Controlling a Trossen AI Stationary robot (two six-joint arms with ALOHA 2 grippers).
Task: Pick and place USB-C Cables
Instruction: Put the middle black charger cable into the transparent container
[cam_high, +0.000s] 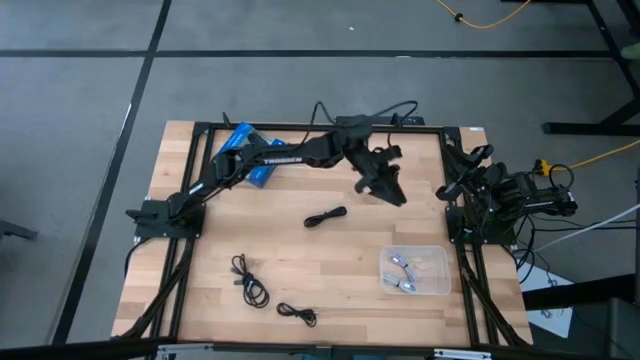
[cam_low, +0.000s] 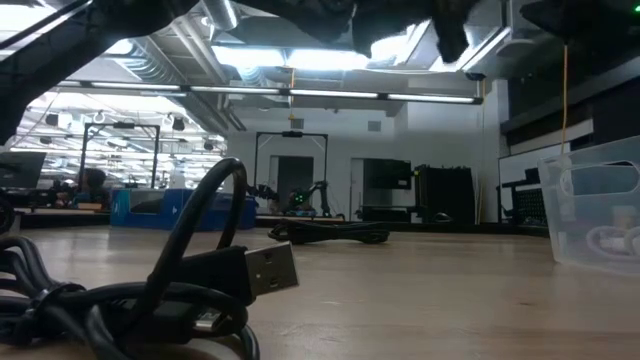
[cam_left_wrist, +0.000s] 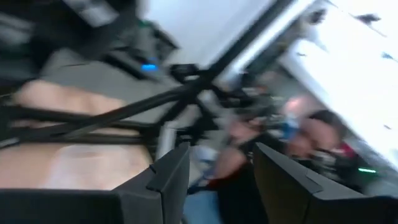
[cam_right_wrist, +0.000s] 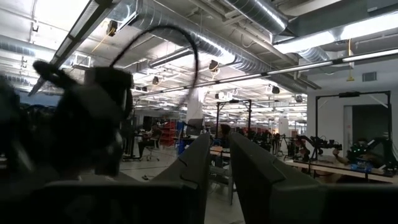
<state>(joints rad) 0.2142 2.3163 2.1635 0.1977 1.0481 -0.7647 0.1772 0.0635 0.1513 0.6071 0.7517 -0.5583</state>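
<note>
Three black USB-C cables lie loosely coiled on the wooden table: one at the middle (cam_high: 325, 216), one toward the near left (cam_high: 250, 280), one by the near edge (cam_high: 298, 313). The low view shows a coil close up (cam_low: 150, 300) and another farther off (cam_low: 330, 232). Silvery-grey cables (cam_high: 402, 270) lie inside the clear tray (cam_high: 440, 285). My left gripper (cam_high: 388, 188) hangs above the table beyond the middle cable, open and empty (cam_left_wrist: 219, 171). My right gripper (cam_right_wrist: 220, 155) waits folded at the table's right edge (cam_high: 470, 180), its fingers nearly together and holding nothing.
A blue-and-black package (cam_high: 245, 150) lies at the far left under my left arm. The clear tray also shows at the right of the low view (cam_low: 595, 215). A black frame runs around the table's edges (cam_high: 300, 127). Bare wood lies between the cables and the tray.
</note>
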